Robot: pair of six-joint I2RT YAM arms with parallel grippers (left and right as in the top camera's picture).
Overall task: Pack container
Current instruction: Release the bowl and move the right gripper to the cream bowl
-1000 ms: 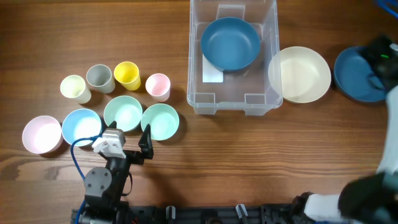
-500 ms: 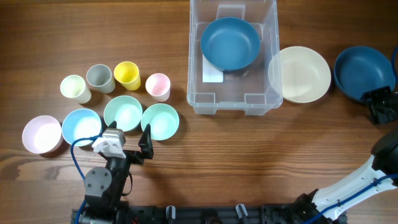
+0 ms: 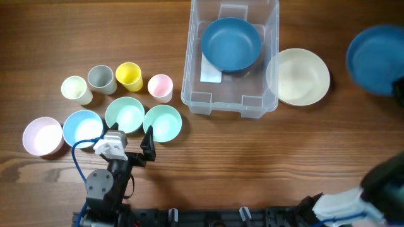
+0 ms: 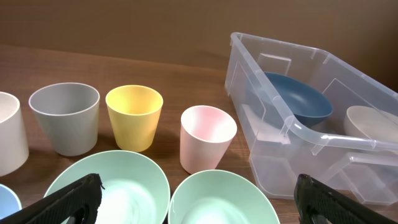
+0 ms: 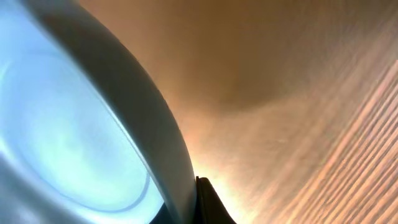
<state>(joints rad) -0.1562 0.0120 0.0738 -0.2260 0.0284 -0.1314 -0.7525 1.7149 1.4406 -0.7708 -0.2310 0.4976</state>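
Clamping the rim of a dark blue bowl, the right gripper is at the far right edge of the table. In the wrist view its jaws are pinched shut on the bowl's wall. From above the bowl looks large and blurred, so I judge it lifted clear of the wood.

From that claw the container lies to the left, at the far middle of the table. Its long axis runs away from the robot with a slight skew. A second blue bowl sits in its far half, partly over a white label; the near half shows bare base.

Between claw and container sits a cream bowl, its rim touching or overlapping the container's right wall. The carried bowl will, I think, have to pass over that bowl and over the wall before it comes down. The right arm is plainly the nearer one for this.

The left gripper hangs at the near left with jaws wide, holding nothing. It is just beside the left mint bowl and the right mint bowl. Further left are a light blue bowl and a pink bowl. Behind them stand a cream cup, a grey cup, a yellow cup and a pink cup, all well off the carried bowl's likely path.
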